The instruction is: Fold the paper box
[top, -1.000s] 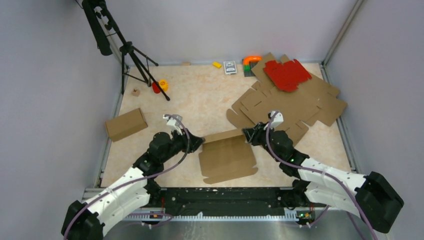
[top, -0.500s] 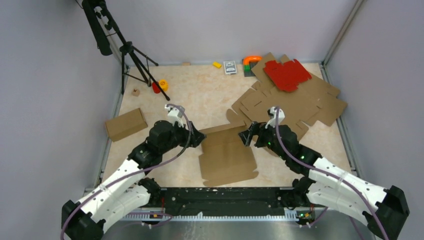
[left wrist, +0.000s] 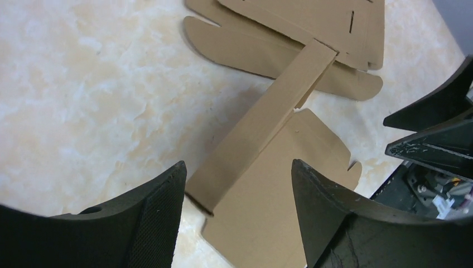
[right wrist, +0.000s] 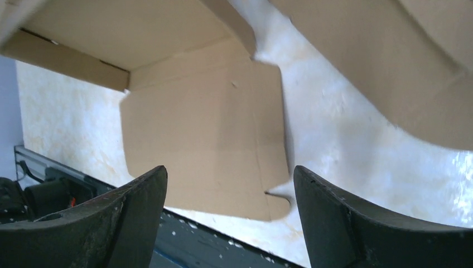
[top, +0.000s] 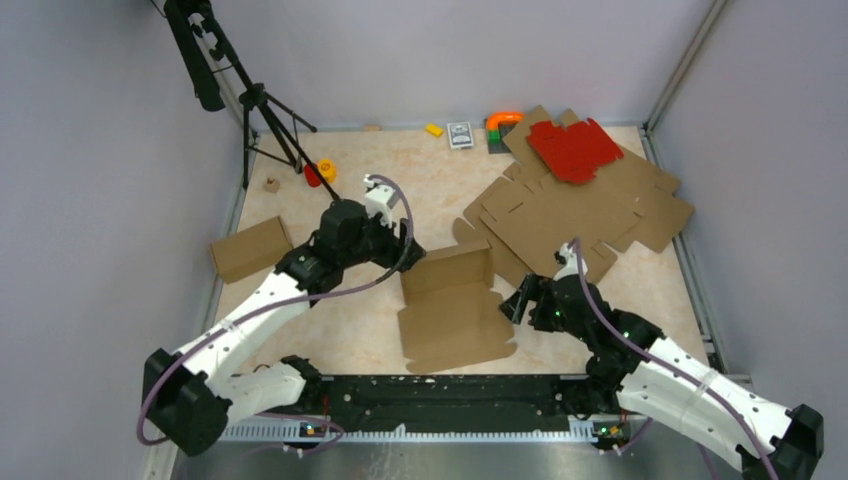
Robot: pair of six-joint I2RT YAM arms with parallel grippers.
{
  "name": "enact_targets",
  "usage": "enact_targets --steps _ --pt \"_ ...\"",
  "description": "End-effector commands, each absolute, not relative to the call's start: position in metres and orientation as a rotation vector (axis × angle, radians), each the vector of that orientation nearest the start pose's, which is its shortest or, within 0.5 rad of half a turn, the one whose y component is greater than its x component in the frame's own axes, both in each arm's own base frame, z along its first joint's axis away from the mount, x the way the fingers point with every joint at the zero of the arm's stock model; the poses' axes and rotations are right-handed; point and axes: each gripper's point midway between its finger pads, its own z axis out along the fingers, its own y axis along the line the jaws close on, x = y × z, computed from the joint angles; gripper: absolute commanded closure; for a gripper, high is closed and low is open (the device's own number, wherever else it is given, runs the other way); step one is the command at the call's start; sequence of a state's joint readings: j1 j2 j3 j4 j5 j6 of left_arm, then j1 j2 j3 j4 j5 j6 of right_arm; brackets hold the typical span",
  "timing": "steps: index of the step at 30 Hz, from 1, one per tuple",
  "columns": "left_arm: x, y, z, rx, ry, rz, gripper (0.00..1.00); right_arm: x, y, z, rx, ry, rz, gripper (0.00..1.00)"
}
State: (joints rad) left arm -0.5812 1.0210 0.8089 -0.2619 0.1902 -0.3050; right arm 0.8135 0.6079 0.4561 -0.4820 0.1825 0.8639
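Well — arms bent inward, left tool [top: 406,248] and right tool [top: 514,301] spread beside paper box [top: 455,312].

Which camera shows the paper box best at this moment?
Top external: the whole paper box shows there, its main panel flat and its far flap tilted up. The left wrist view catches the raised flap and part of the panel. The right wrist view shows the panel close up, with the flap cut off.

The right pincer [right wrist: 228,170] hangs spread wide over the paper box [right wrist: 195,128], whose far flap is raised.
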Motion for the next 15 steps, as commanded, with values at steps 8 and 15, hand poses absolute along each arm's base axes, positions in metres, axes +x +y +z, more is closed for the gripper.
enact_targets --steps 8,15 --pt "0.266 -0.279 0.18 0.899 2.1 -0.893 0.33 0.13 0.173 0.057 0.146 2.502 0.73 0.19" --pt "0.274 -0.295 0.167 1.016 2.103 -0.85 0.35 0.124 0.176 0.047 0.163 2.526 0.774 0.19"
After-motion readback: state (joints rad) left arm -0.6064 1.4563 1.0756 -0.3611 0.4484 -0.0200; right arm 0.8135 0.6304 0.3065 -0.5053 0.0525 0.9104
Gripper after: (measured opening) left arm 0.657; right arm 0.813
